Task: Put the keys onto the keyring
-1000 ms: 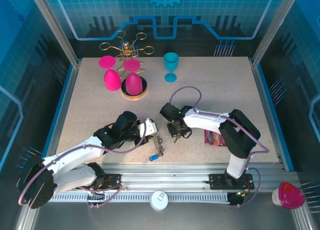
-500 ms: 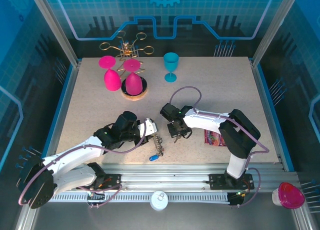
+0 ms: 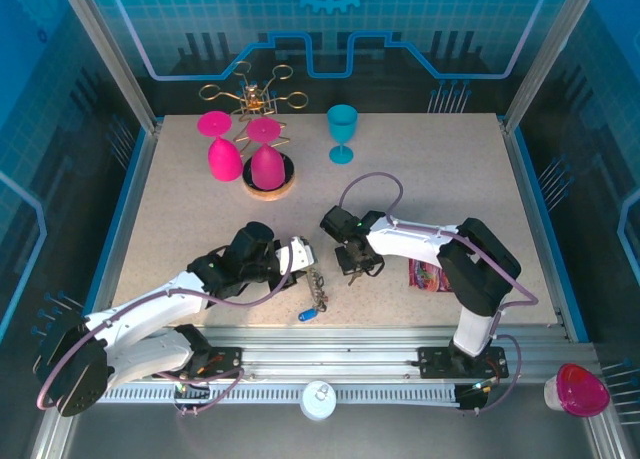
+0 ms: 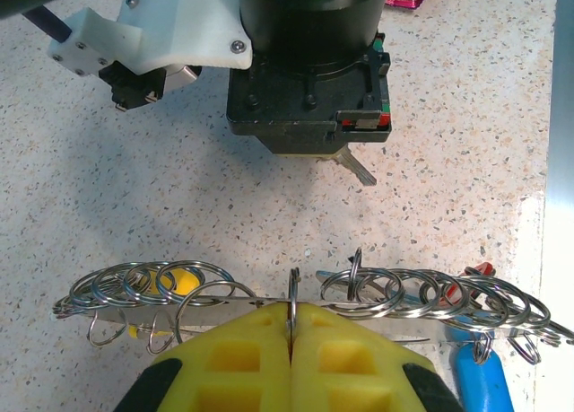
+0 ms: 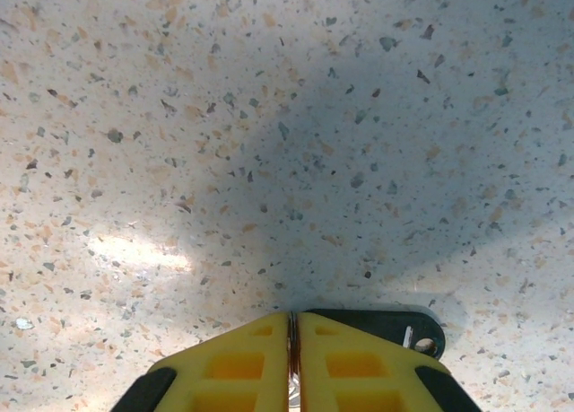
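Observation:
In the left wrist view my left gripper (image 4: 291, 306) is shut on one silvery split ring of the keyring (image 4: 395, 291), a thin strip strung with many such rings, held well above the table. A yellow tag (image 4: 175, 277) and a blue key (image 4: 480, 381) hang from it. From above, the keyring (image 3: 318, 293) trails from the left gripper (image 3: 308, 267) toward the near rail. My right gripper (image 5: 293, 318) is shut on a thin metal ring of a black-headed key (image 5: 386, 327), low over the table. That key's blade (image 4: 356, 169) pokes out under the right wrist, just beyond the keyring.
Two pink goblets (image 3: 222, 151), a cork coaster (image 3: 268, 185), a gold wire rack (image 3: 252, 95) and a teal goblet (image 3: 342, 131) stand at the back. A pink packet (image 3: 430, 276) lies on the near side of the right forearm. The metal rail (image 3: 330, 334) runs close in front of the keyring.

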